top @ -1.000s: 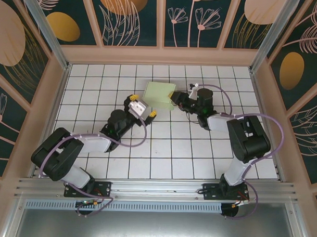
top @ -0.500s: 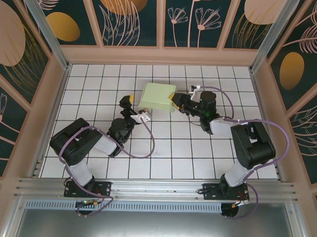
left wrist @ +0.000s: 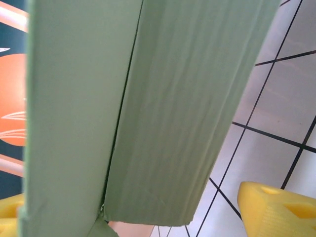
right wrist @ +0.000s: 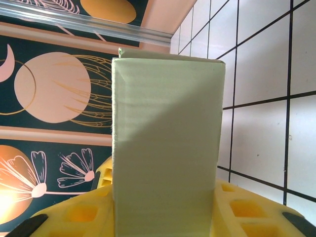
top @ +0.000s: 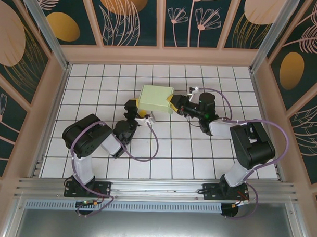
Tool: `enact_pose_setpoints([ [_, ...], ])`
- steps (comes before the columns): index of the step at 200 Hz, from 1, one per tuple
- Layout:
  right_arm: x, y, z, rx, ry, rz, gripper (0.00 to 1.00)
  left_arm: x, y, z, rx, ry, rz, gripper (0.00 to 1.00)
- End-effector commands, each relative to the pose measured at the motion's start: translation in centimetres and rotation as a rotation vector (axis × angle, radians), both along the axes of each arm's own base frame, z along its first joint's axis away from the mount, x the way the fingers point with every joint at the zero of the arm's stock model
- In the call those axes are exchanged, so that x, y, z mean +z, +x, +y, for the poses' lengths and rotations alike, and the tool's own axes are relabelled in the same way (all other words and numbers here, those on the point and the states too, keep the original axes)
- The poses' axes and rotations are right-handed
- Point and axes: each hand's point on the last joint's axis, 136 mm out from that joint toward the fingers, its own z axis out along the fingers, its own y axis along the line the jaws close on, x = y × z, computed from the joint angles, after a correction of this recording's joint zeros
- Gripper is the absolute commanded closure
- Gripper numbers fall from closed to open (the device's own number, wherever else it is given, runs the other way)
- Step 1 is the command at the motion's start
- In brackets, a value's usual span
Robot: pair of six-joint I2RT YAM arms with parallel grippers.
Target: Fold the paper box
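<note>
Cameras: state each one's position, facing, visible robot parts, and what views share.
Top external: above, behind the bases, looking down; both arms, tiled table, the paper box.
Left wrist: on the left arm, close against the box; own yellow fingers flank it.
Right wrist: faces the box gripped between its yellow fingers.
Shared: the box.

Readable markings: none. The paper box [top: 155, 99] is showing plain mint card; the wall panels [top: 125, 18] are showing painted plant motifs without lettering.
</note>
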Motion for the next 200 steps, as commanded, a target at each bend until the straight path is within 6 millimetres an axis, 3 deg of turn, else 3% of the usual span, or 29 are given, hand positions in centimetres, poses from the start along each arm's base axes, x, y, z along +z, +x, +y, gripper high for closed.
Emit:
enact_pose_setpoints([
  [1, 1.1, -0.7, 0.7, 0.036, 0.034, -0.033, 0.68, 5.4, -0.6, 0.1, -0.002, -0.132, -0.188, 0.22],
  [31, 1.0, -0.7, 1.0, 0.046, 0.040, -0.029, 0.68, 5.1, -0.5, -0.1, -0.008, -0.130, -0.174, 0.41],
  [77, 0.1, -0.7, 0.9, 0.040, 0.027, -0.013, 0.68, 5.0, -0.4, 0.0, -0.002, -0.135, -0.168, 0.48],
  [108, 0.0, -0.6, 0.8, 0.032, 0.018, -0.016, 0.62, 4.6, -0.3, -0.2, -0.007, -0.137, -0.146, 0.74],
  [128, -0.1, -0.5, 0.6, 0.021, 0.002, -0.027, 0.57, 4.1, -0.2, -0.3, -0.014, -0.138, -0.119, 0.74],
  [149, 0.3, -0.3, 0.1, 0.003, -0.014, -0.066, 0.41, 3.9, -0.1, -0.5, -0.023, -0.154, -0.094, 0.73],
  [166, 0.6, -0.1, -0.9, -0.027, -0.047, -0.102, 0.33, 3.6, 0.1, -0.5, -0.017, -0.177, -0.046, 0.73],
  [189, 0.9, 0.3, -3.1, -0.097, -0.108, -0.139, 0.30, 0.1, 1.0, -1.2, -0.009, -0.124, 0.177, 0.69],
  [200, 1.3, 0.2, -4.0, -0.108, -0.126, -0.160, 0.30, -0.6, 0.7, -1.4, -0.021, -0.147, 0.252, 0.69],
])
